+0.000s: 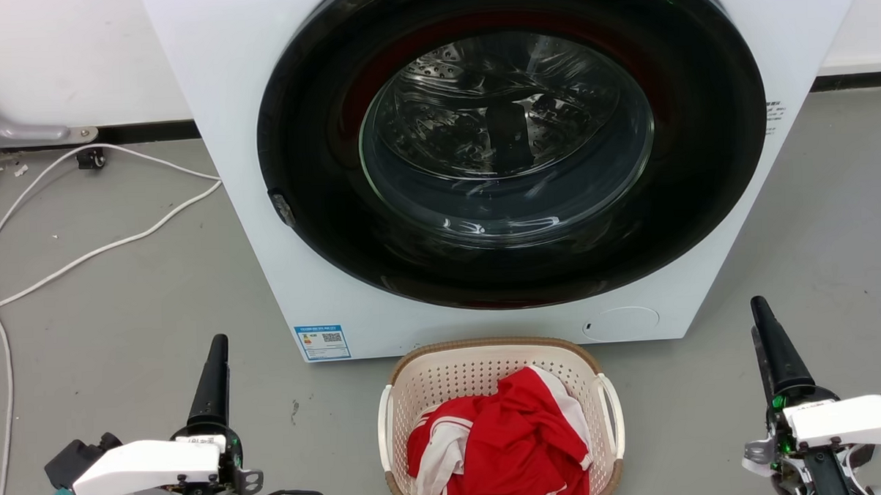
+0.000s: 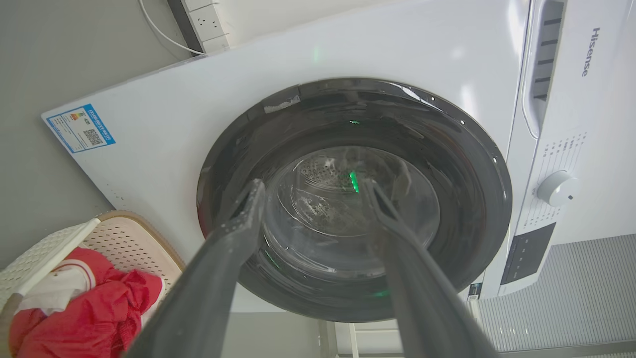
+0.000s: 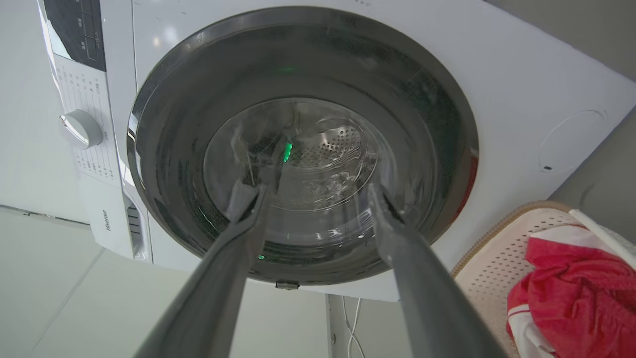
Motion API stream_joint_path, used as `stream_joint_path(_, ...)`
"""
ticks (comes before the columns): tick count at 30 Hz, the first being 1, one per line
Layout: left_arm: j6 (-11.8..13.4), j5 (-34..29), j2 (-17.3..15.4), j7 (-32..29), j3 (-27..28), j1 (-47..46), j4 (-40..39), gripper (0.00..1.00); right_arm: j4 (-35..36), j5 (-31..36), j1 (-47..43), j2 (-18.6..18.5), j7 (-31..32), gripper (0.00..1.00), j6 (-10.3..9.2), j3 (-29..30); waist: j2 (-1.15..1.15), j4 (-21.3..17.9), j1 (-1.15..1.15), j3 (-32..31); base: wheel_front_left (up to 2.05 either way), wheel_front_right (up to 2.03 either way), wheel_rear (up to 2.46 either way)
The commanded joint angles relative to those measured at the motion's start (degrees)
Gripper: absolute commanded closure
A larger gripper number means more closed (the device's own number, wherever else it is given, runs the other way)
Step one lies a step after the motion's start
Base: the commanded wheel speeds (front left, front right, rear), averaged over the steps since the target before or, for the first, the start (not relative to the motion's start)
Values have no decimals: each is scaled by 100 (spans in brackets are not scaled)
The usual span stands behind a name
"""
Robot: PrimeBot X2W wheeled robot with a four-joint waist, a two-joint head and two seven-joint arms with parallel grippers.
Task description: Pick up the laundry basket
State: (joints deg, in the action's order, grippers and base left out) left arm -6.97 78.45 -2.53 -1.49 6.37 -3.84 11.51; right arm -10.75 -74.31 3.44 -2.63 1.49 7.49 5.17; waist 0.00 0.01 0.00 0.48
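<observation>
Left gripper point(image 2: 313, 189): jaws open, the two fingers spread with nothing between them. Right gripper point(image 3: 318, 194): jaws likewise open and holding nothing.

The head view shows each gripper edge-on as a single dark spike, left gripper point(image 1: 214, 376) at lower left and right gripper point(image 1: 774, 346) at lower right, so the gap between the fingers cannot be read there; the wrist views supply it. Both grippers point toward the washer point(image 1: 223, 101).

The laundry basket point(image 1: 445, 383) stands on the grey floor point(image 1: 121, 324) between the two grippers, well apart from each. Count: one basket and two white side handles, a left handle point(image 1: 384, 425) and a right handle point(image 1: 612, 410). One heap of red and white cloth point(image 1: 513, 435) lies inside; the number of garments cannot be told. The left wrist view catches only a corner of the basket point(image 2: 124, 233) at lower left; the right wrist view shows a corner point(image 3: 502, 248) at lower right.

One washer sits just behind the basket, its round door point(image 1: 510, 142) shut; whether the basket's far rim touches it cannot be told. The control dial point(image 2: 559, 188) appears in the wrist views, not from the head. A blue label point(image 1: 322, 342) marks the washer's lower corner. White cable point(image 1: 82, 256) trails over the floor at far left.
</observation>
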Motion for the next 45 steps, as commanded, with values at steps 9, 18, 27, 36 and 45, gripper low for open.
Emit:
stream_joint_path(9, 177, -1173, -24, 241, -92, 7, -385, 0, 446, 1370, -36, -15, -238, 0, 1, -119, 0, -9, 0, 12, 0, 0, 0)
stream_joint_path(18, 313, -2172, -27, 436, -240, 100, -565, 0, 606, 2553, -127, -18, -433, 0, 1, -208, 0, -18, 0, 18, 0, 0, 0)
stream_joint_path(27, 392, -3166, -30, 650, -356, 199, -728, 0, 850, 3702, -254, -21, -648, 0, 1, -354, 0, -4, 0, 20, 0, 0, 0)
stream_joint_path(36, 354, -3903, -33, 809, -431, 309, -795, 0, 825, 4495, -339, -23, -808, 0, 1, -360, 0, -2, 0, 8, 0, 0, 0)
stream_joint_path(45, 365, -4514, -35, 953, -473, 400, -831, 0, 905, 5140, -434, -26, -952, 0, 1, -416, 0, -10, 0, -4, 0, 0, 0)
